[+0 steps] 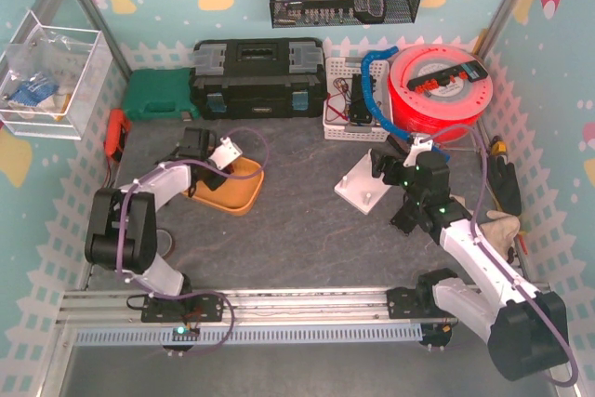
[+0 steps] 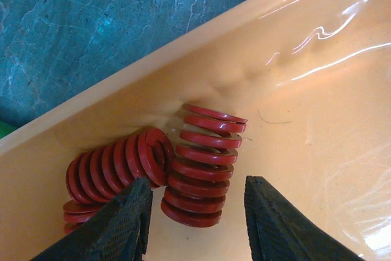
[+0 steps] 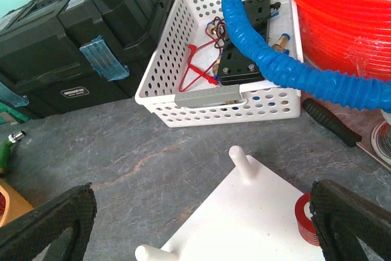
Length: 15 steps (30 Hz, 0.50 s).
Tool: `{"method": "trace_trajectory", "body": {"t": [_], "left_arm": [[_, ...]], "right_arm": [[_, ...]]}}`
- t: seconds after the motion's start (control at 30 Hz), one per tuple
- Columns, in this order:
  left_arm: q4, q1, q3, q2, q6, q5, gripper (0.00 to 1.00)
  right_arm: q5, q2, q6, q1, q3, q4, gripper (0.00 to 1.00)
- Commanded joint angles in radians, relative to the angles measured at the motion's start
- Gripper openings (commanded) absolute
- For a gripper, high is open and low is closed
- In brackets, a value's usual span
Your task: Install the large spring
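Note:
At least three large red springs lie in the orange tray [image 2: 317, 120]. One spring [image 2: 204, 163] lies just ahead of my open left gripper [image 2: 194, 224], in line with the gap between its fingers; the other springs lie at the left finger. In the top view the left gripper [image 1: 216, 163] is down in the tray [image 1: 244, 194]. My right gripper [image 3: 201, 224] is open and empty above the white peg plate [image 3: 256, 224], which has bare white pegs [image 3: 240, 162] and one red spring [image 3: 305, 217] on a peg at the right. The plate also shows in the top view [image 1: 363, 183].
A white perforated basket [image 3: 208, 99] with a blue hose [image 3: 269, 59] stands behind the plate, a black toolbox [image 1: 257, 76] and a green case [image 1: 160, 93] at the back, a red reel [image 1: 437, 90] at the back right. A rag and tools lie at the right edge [image 1: 502, 220].

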Motion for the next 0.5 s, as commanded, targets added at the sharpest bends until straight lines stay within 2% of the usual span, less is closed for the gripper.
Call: {"method": "trace_trajectory", "body": {"t": [0.0, 0.47], "left_arm": [[0.013, 0.005, -0.012, 0.029, 0.017, 0.002, 0.45], [-0.016, 0.002, -0.020, 0.081, 0.000, 0.031, 0.39]], "right_arm": [[0.008, -0.020, -0.003, 0.005, -0.009, 0.006, 0.95], [0.019, -0.039, -0.007, 0.004, -0.009, -0.002, 0.94]]}}
